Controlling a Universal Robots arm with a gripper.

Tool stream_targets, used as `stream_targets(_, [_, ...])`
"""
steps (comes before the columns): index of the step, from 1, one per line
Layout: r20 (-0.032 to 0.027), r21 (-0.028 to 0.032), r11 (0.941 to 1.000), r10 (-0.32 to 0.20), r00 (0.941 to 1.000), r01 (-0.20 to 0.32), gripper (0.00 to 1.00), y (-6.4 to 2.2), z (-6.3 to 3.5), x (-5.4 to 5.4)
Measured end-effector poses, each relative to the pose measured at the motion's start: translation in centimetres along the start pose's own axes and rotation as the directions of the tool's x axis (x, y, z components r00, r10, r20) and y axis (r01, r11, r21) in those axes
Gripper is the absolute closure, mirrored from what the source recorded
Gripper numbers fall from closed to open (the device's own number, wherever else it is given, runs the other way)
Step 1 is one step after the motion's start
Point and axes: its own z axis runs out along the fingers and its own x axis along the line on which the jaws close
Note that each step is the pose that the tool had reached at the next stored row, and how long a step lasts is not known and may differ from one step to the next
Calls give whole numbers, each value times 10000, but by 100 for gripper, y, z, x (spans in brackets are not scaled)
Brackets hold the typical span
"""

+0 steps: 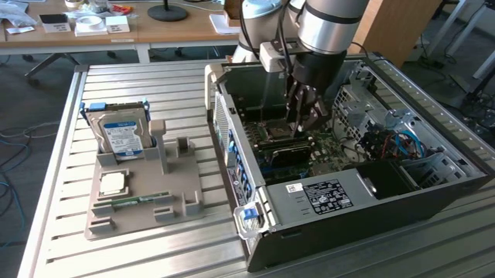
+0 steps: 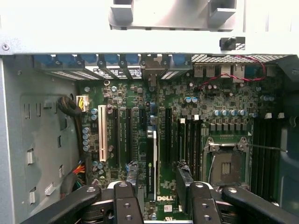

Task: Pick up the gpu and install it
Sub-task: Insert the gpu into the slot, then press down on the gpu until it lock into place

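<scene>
My tool (image 1: pixel 304 128) is partly open and holds nothing, and the gpu (image 1: pixel 283 152) at its 6 o'clock already looks plugged into the motherboard (image 2: pixel 229 105), I think.

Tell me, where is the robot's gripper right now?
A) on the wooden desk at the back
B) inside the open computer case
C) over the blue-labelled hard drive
B: the gripper hangs inside the open computer case, just above the green motherboard.
</scene>
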Motion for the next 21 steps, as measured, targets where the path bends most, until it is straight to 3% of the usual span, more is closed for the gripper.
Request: stream_targets(21, [0,0,10000,0,10000,0,54,-1,-74,-2])
